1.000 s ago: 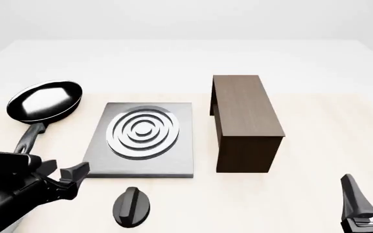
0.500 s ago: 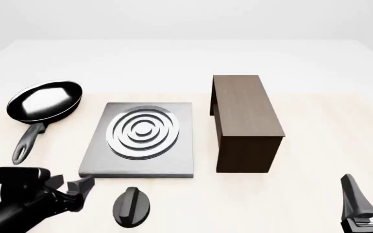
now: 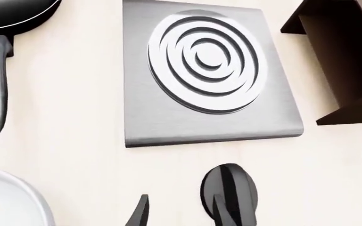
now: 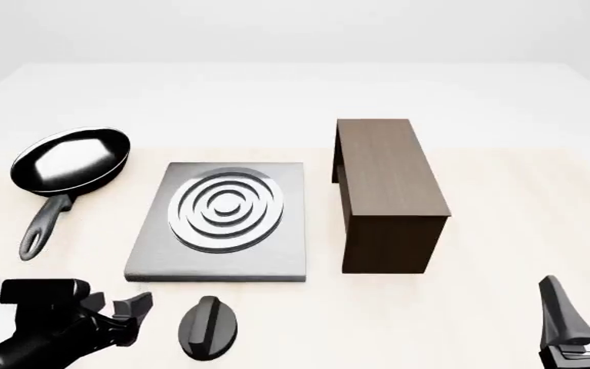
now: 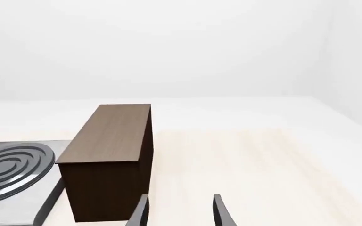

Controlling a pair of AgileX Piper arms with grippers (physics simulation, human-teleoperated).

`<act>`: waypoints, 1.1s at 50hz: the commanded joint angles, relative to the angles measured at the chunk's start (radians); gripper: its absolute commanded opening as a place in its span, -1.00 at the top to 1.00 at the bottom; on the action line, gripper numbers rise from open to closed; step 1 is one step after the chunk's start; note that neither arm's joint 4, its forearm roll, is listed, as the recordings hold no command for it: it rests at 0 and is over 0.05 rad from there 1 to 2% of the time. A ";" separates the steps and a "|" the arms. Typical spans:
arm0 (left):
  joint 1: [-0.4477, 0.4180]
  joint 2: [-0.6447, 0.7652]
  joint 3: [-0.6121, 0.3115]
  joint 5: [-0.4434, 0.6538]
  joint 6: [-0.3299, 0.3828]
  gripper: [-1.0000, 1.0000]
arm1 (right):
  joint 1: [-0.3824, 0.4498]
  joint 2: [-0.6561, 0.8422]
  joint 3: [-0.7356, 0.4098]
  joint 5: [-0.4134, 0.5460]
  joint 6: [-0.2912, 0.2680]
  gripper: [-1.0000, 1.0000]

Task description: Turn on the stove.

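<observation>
1. Left end effector [image 4: 131,314] has dropped and pulled toward the near edge over the last second — from beside the stove plate's near-left corner to level with the knob, just left of it. Nothing else has shifted: pan, box, plate, knob and right arm are all where they were.
2. Stove [image 4: 220,221] sits centre-left on the tabletop [image 4: 500,192], grey plate flat, ringed burner on top. Its black oval knob [image 4: 208,327] lies apart from the plate, just off the plate's near edge, ridge running roughly near-to-far.
3. Left end effector state: fingers apart. Left wrist view shows one fingertip [image 3: 138,214] on bare tabletop to one side and the other overlapping the knob [image 3: 229,197] — whether it touches is not resolvable. Nothing gripped.
4. Right end effector [image 4: 582,323] is parked at the near-right corner, well apart from the stove. Right wrist view shows its two fingers [image 5: 140,212] apart, with nothing between them.
5. Frying pan [image 4: 70,161] is far-left of the plate, handle pointing near; wooden box [image 4: 387,188] stands just right of the plate. Neither is in the way of the knob.
6. Progress, my read: approach is mostly done, actuation not started. No sign of the burner being on, knob looks unturned.
7. Left to do: centre the left fingers across the knob ridge, close, rotate. Alignment looks off-centre at present — knob sits under one finger rather than between the two, so a small shift right is probably needed first.
</observation>
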 commanded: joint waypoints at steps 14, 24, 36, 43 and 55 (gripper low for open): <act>-0.035 0.075 0.083 -0.098 -0.040 -1.00 | 0.001 0.000 0.000 0.000 0.000 -1.00; -0.071 0.097 0.097 -0.119 -0.071 -1.00 | 0.001 0.000 0.000 0.000 0.000 -1.00; -0.078 0.206 0.133 -0.246 -0.093 -1.00 | 0.001 0.000 0.000 0.000 0.000 -1.00; -0.101 0.336 0.140 -0.364 -0.106 -1.00 | 0.001 0.000 0.000 0.000 -0.001 -1.00; -0.116 0.393 0.136 -0.410 -0.115 -1.00 | 0.002 0.000 0.000 -0.001 -0.001 -1.00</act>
